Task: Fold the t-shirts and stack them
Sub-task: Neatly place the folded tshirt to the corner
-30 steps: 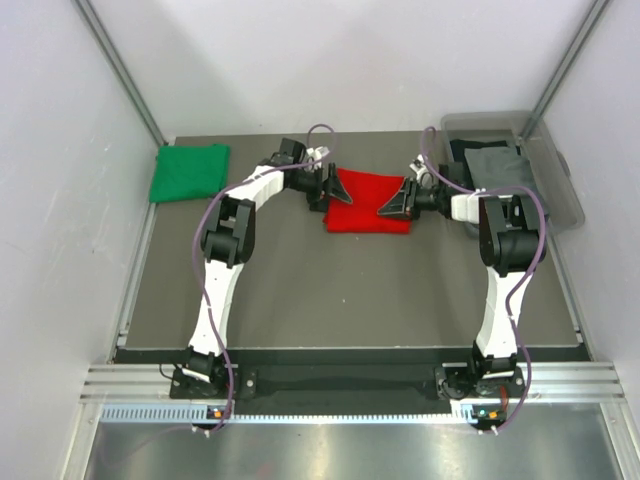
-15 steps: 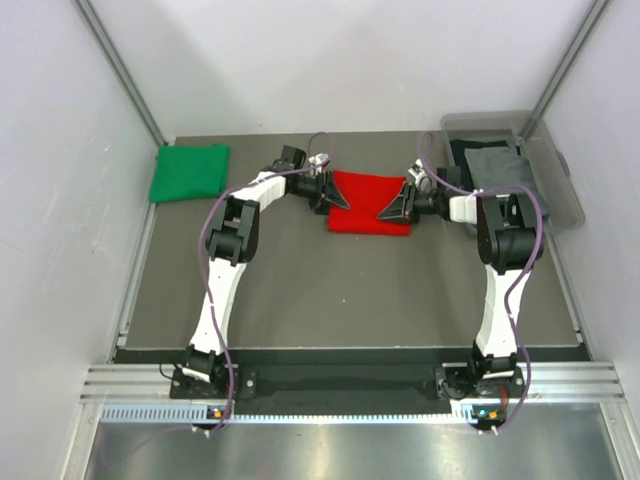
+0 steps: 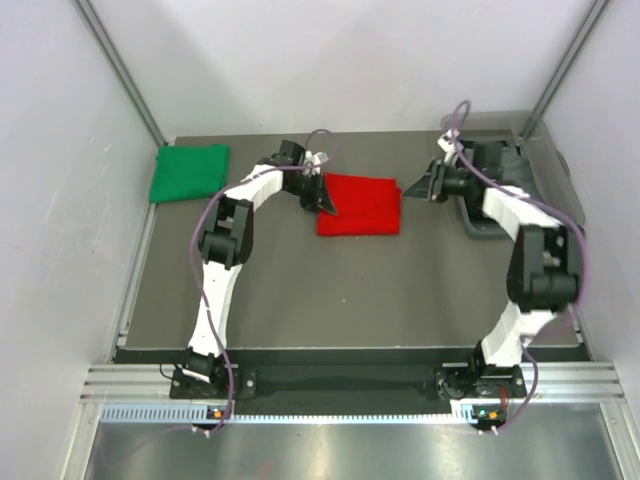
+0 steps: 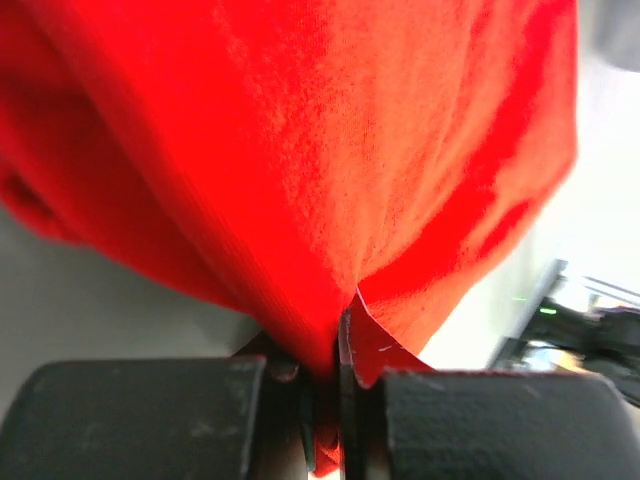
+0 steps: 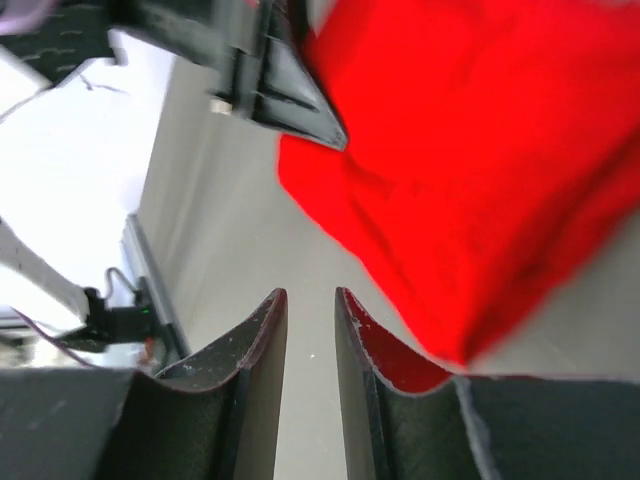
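Red t-shirt (image 3: pixel 360 205): plain bright red all over, with darker red in the fold shadows. Green t-shirt (image 3: pixel 188 172): solid green, plain. Surface (image 3: pixel 350 290): flat dark grey. Left arm (image 3: pixel 218 290) and right arm (image 3: pixel 505 320): white links, black joints, purple cables (image 3: pixel 200 262). Left claw (image 3: pixel 325 198) and right claw (image 3: pixel 412 188): black; the right wrist view shows a red tint on one inner finger face. Walls (image 3: pixel 330 60): white. Near rail (image 3: pixel 350 380): silver.
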Controlling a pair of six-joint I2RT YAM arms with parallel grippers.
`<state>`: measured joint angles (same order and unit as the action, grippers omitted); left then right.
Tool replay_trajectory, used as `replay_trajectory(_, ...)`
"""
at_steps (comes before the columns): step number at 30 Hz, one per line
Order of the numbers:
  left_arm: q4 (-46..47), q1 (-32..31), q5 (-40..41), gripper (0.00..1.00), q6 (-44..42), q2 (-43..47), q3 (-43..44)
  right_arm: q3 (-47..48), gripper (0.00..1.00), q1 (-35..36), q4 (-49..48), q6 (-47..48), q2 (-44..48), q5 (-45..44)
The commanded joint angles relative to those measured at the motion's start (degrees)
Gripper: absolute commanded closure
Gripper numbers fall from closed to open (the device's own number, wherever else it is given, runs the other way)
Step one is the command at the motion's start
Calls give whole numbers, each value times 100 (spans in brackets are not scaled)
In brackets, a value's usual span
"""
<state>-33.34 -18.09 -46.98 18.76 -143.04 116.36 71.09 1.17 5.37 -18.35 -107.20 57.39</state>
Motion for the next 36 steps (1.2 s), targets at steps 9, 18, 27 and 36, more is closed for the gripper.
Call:
replay_trajectory(9,-2114,1061,2288,100,-2200,936,299,-692,72,-943,2564,2932,2842,10)
replay_trajectory(18,-2721,1413,4063,100,-2991,1015,1099,-1229,71,-1057,2733,3153,3881,36)
replay_trajectory(27,-2283,1422,5567,100,-3397,1129,1565,-1668,71,-1057,2479,3022,4031,203)
replay_trajectory(36,-1659,1422,6490,100,-3335,1401,1627,-1993,71,-1057,2312,3013,4207,238)
